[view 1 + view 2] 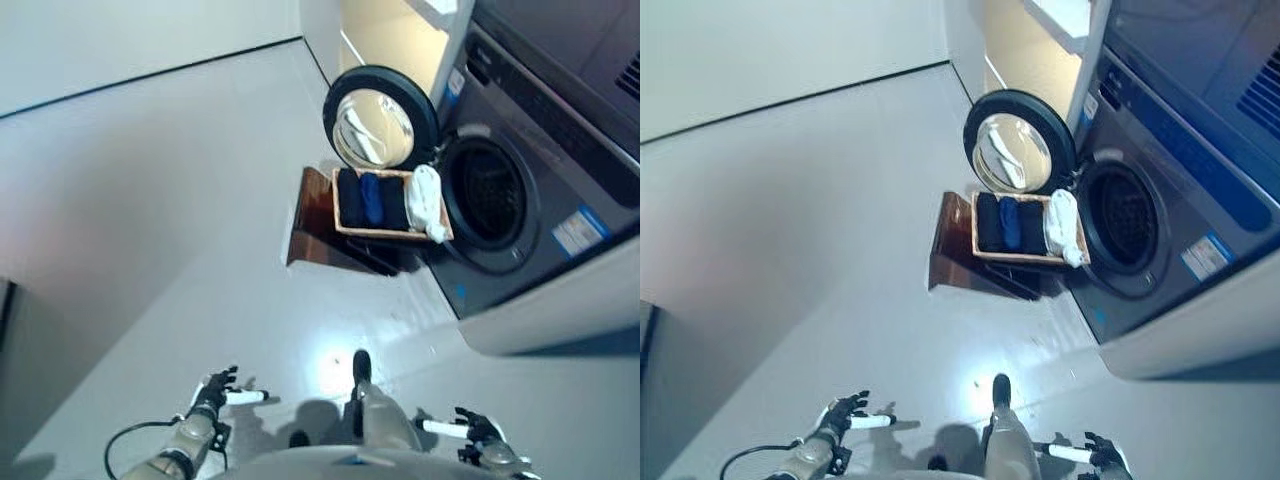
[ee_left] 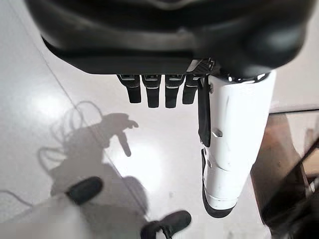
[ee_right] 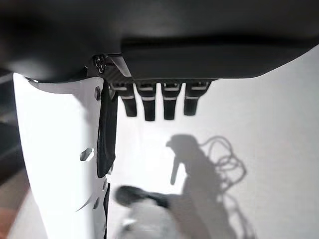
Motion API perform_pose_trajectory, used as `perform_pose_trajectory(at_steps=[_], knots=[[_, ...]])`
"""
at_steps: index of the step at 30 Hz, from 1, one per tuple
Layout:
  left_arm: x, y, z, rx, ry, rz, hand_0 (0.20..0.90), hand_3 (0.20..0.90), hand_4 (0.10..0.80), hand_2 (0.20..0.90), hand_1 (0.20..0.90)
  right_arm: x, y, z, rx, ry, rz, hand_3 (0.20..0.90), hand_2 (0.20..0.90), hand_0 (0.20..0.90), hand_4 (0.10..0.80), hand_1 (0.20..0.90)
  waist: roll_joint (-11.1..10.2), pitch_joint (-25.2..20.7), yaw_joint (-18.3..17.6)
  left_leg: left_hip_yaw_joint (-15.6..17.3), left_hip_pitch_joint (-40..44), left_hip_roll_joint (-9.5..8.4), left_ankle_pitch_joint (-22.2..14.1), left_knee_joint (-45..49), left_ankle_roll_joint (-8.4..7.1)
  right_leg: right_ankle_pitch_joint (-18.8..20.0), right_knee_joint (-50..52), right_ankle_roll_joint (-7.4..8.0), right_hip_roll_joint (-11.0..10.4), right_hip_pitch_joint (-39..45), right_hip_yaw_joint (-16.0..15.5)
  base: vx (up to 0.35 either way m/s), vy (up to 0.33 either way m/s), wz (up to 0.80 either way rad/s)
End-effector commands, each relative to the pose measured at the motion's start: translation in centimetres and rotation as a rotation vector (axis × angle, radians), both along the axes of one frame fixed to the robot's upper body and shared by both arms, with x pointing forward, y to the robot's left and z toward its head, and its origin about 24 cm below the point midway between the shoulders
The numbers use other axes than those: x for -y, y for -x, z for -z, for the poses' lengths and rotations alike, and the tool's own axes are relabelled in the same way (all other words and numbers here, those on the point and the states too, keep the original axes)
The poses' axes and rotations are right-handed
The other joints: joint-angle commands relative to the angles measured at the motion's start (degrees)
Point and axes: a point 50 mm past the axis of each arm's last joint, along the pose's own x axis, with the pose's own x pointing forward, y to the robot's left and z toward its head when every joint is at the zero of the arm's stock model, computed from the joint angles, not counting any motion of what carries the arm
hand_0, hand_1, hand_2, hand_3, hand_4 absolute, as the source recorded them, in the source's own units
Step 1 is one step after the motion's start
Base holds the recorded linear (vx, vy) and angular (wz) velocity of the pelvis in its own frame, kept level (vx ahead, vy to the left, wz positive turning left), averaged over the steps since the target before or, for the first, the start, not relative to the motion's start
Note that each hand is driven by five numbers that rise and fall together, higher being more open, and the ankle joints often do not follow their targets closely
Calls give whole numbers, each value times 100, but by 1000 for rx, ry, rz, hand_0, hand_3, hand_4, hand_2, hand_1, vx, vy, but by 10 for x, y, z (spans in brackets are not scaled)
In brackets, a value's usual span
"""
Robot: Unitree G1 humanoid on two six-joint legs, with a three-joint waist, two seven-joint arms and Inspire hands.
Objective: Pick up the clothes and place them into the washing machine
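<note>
Left eye view: wicker basket [image 1: 391,232] sits on a low wooden stand [image 1: 312,225] just in front of the washing machine [image 1: 540,190], whose door [image 1: 380,118] hangs open to the drum. The clothes, dark folded pieces [image 1: 372,198] and a white piece [image 1: 425,200], all lie in the basket; none is in the drum. Both hands are low and well apart from it. Judgement: step in hand is the approach; close in squarely on the basket first, keeping clear of the door, then reach. Right eye view: same layout, nothing new. Left wrist view: left hand [image 2: 164,92] empty, fingers straight over bare floor, which the head views also show. Right wrist view: right hand [image 3: 159,102] likewise relaxed and empty; basket not visible here.
</note>
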Motion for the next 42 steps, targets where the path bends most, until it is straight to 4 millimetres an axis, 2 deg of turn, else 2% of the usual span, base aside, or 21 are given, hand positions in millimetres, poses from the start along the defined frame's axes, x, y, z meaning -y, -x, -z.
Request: perform_pose_trajectory(at_steps=[1, 2, 4, 7, 9, 10, 12, 13, 16, 22, 24, 25, 26, 27, 29, 32, 34, 35, 36, 40, 42], knots=[[-14, -32, -17, 126, -28, 19, 900, 900, 800, 900, 900, 19, -21, -14, 62, 78, -16, 900, 900, 900, 800, 900, -143, 335, 59, -198, -670, 40, 1242, 2138, -187, -183, 129, 1, 210, -275, 274, 218, -212, -41], [-12, -34, -17, 130, -24, 17, 900, 900, 800, 900, 900, 17, -30, -16, 81, 84, -42, 900, 900, 900, 800, 900, -202, 406, 148, -331, -945, -74, 1271, 2634, -129, -279, 157, -51, 242, -195, 369, 206, -181, -52], [-9, -38, -18, 143, -20, 19, 900, 900, 800, 900, 900, 16, -42, -20, 116, 100, -60, 900, 900, 900, 800, 900, -271, 459, 248, -305, -1467, -61, 1140, 2725, -18, -406, 140, -82, 259, -43, 546, 234, -108, -56], [-8, -48, -24, 195, -29, 11, 900, 900, 800, 900, 900, 14, -67, -30, 197, 117, -82, 900, 900, 900, 800, 900, -333, 578, 490, -145, -2450, -52, 929, 1863, 95, -664, 222, -32, 369, 252, 814, 271, -4, -36], [-7, -53, -27, 220, -27, 10, 900, 900, 800, 900, 900, 11, -77, -34, 229, 128, -101, 900, 900, 900, 800, 900, -285, 592, 640, -65, -2588, 25, 1147, 674, 40, -859, 257, 6, 520, 442, 898, 370, 54, -39], [-6, -55, -28, 229, -27, 10, 900, 900, 800, 900, 900, 8, -83, -36, 245, 132, -120, 900, 900, 900, 800, 900, -183, 583, 772, -104, -2562, 65, 1576, -228, -32, -982, 274, 14, 725, 627, 961, 460, 69, -31], [-6, -53, -27, 223, -30, 19, 900, 900, 800, 900, 900, 4, -91, -39, 264, 148, -142, 900, 900, 900, 800, 900, -54, 512, 942, -56, -2667, 111, 1904, -1268, -52, -1215, 287, 9, 1024, 948, 1142, 468, 66, -34], [-6, -50, -25, 214, -30, 26, 900, 900, 800, 900, 900, 2, -92, -39, 268, 145, -146, 900, 900, 900, 800, 900, -57, 482, 1006, 70, -2590, 97, 1980, -1496, -52, -1343, 305, 29, 1063, 1140, 1220, 472, 97, -41], [-9, -38, -21, 182, -35, 23, 900, 900, 800, 900, 900, -11, -104, -42, 306, 126, -193, 900, 900, 900, 800, 900, -75, 351, 1164, -346, -2275, -8, 2092, -1475, 38, -1606, 492, 37, 1150, 1368, 1468, 349, 130, -102], [-15, -36, -21, 171, -61, 41, 900, 900, 800, 900, 900, -24, -127, -53, 403, 88, -199, 900, 900, 900, 800, 900, -182, 186, 1204, -99, -2218, -238, 1689, -953, 247, -1806, 927, 199, 825, 1458, 1518, 226, 140, -55], [-19, -33, -21, 170, -68, 49, 900, 900, 800, 900, 900, -27, -131, -55, 411, 81, -205, 900, 900, 900, 800, 900, -163, 121, 1223, -74, -1951, -320, 1464, -951, 387, -1456, 1686, 459, 695, 1158, 1438, 224, 129, -5], [-19, -33, -21, 170, -68, 49, 900, 900, 800, 900, 900, -27, -131, -55, 411, 81, -205, 900, 900, 900, 800, 900, -167, 122, 1221, -72, -1950, -323, 1463, -951, 388, -1463, 1698, 460, 692, 1154, 1438, 143, 99, 0], [-22, -34, -23, 183, -73, 39, 900, 900, 800, 900, 900, -27, -135, -57, 414, 90, -218, 900, 900, 900, 800, 900, -127, 205, 1167, -85, -1695, -349, 1367, -1000, 474, -798, 2386, 667, 601, 762, 1357, 111, 99, 5], [-23, -36, -25, 199, -72, 34, 900, 900, 800, 900, 900, -29, -142, -62, 436, 89, -228, 900, 900, 900, 800, 900, -64, 312, 1095, -118, -1561, -337, 1352, -1035, 511, -557, 2748, 712, 670, 485, 1326, 131, 131, 11], [-25, -37, -27, 215, -67, 28, 900, 900, 800, 900, 900, -29, -146, -65, 450, 93, -229, 900, 900, 900, 800, 900, 28, 435, 1003, -187, -1438, -303, 1315, -1033, 525, -604, 3095, 670, 700, 141, 1198, 115, 83, 18], [-23, -42, -29, 241, -58, 15, 900, 900, 800, 900, 900, -28, -150, -68, 464, 101, -219, 900, 900, 900, 800, 900, 85, 441, 999, -234, -1163, -258, 1133, -1141, 441, -1112, 2198, 408, 331, -173, 778, 236, -20, 10], [-21, -48, -31, 258, -63, 11, 900, 900, 800, 900, 900, -27, -157, -74, 483, 112, -225, 900, 900, 900, 800, 900, -67, 522, 934, -268, -921, -384, 865, -1116, 328, -682, 666, 487, -186, -430, 470, 266, -148, -7], [-21, -48, -31, 258, -63, 12, 900, 900, 800, 900, 900, -27, -157, -74, 483, 112, -224, 900, 900, 900, 800, 900, -36, 545, 922, -293, -886, -361, 833, -1101, 326, -664, 592, 487, -165, -345, 434, 373, -199, -1], [-20, -53, -33, 275, -64, 7, 900, 900, 800, 900, 900, -27, -158, -74, 474, 120, -216, 900, 900, 900, 800, 900, -137, 599, 877, -345, -640, -419, 574, -1045, 254, -154, -203, 633, -526, -549, 295, 372, -183, 1], [-17, -55, -35, 295, -54, 14, 900, 900, 800, 900, 900, -25, -145, -66, 443, 124, -204, 900, 900, 900, 800, 900, -324, 539, 814, -530, -436, -490, 274, -849, 203, 170, -517, 713, -561, -264, 539, 342, -198, 35], [-9, -54, -33, 293, -42, 33, 900, 900, 800, 900, 900, -21, -134, -59, 413, 136, -202, 900, 900, 900, 800, 900, -384, 364, 769, -651, -362, -357, 130, -764, 77, 319, -457, 698, -584, -115, 443, 303, -293, 95]])
